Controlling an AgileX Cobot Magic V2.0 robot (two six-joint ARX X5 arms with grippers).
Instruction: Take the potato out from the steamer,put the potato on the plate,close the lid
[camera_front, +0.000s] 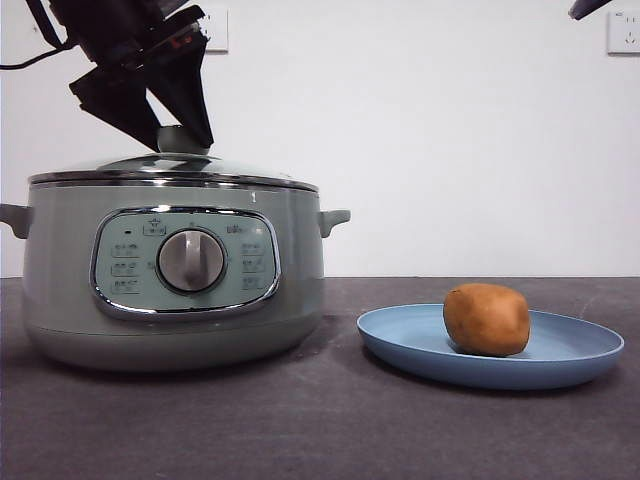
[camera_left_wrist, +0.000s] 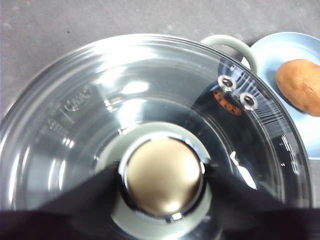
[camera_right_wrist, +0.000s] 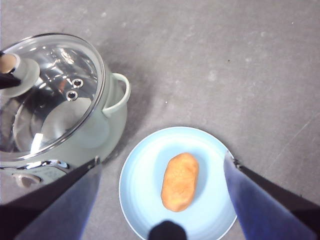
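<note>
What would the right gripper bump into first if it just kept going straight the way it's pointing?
Probably the potato lying on the blue plate. The right gripper, jaws open, points down at it with nothing between, though how high it hangs above is unclear.

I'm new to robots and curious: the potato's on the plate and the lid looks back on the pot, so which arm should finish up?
The left. Its gripper straddles the lid knob on the steamer, so it only has to let go. The right gripper hangs open above the potato on the plate.
</note>
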